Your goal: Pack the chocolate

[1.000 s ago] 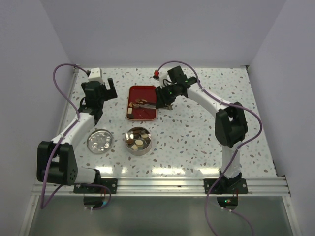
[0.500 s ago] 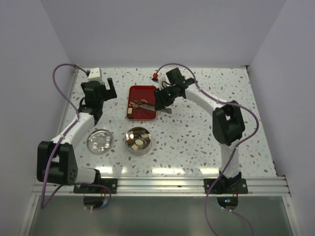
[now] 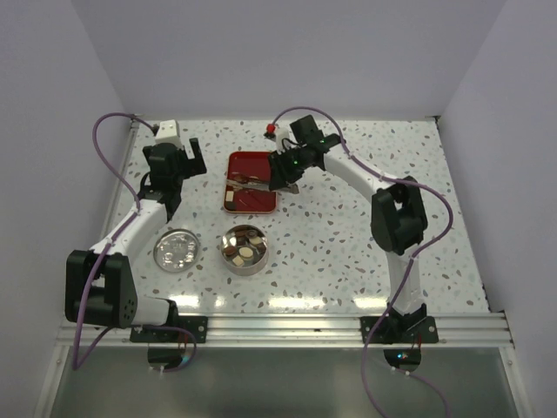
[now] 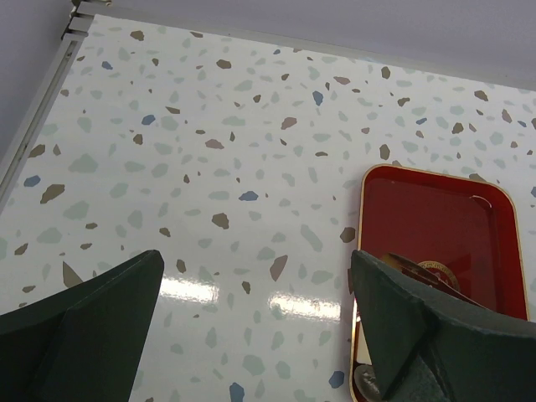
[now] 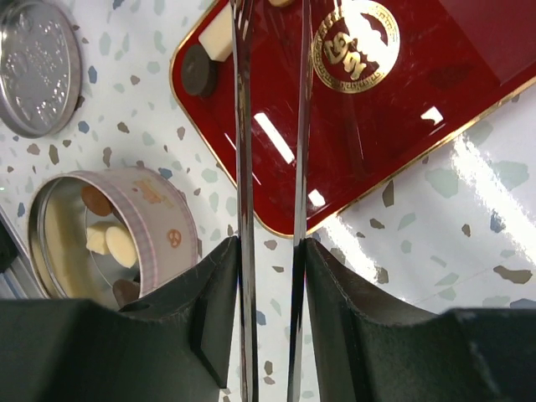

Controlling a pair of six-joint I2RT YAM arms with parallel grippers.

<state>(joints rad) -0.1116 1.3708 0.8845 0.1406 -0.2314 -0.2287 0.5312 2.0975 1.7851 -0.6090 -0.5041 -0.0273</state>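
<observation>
Right now our right tool (image 5: 270, 251) is clenched on a pair of tweezers (image 5: 243, 126), whose two blades reach out over the red tray (image 5: 402, 126). We cannot tell whether the tips pinch anything. Our left tool (image 4: 255, 276) is released, its jaws spread wide above the worktop (image 4: 209, 126) just beside the tray, grasping nothing.

The chocolate (image 5: 109, 243) is split between tray and tin (image 5: 167, 218). We judge the step in hand to be lifting the next piece off the tray. To do it well, we should set the tips astride one piece only and squeeze gently so it neither cracks nor slips. Then we should rise clear of the tray's rim and let go low inside the tin.

We count two tools, one pair of tweezers, one tray, one tin and one lid (image 5: 33, 67), which lies apart from the tin. At the tray corner nearest the tin sit two pieces: a dark round piece (image 5: 199, 70) and a cream piece (image 5: 218, 35). Others near the tips are too cut off to count. Inside the tin we make out four: two cream, one brown and one dark. The wall hides any more.
</observation>
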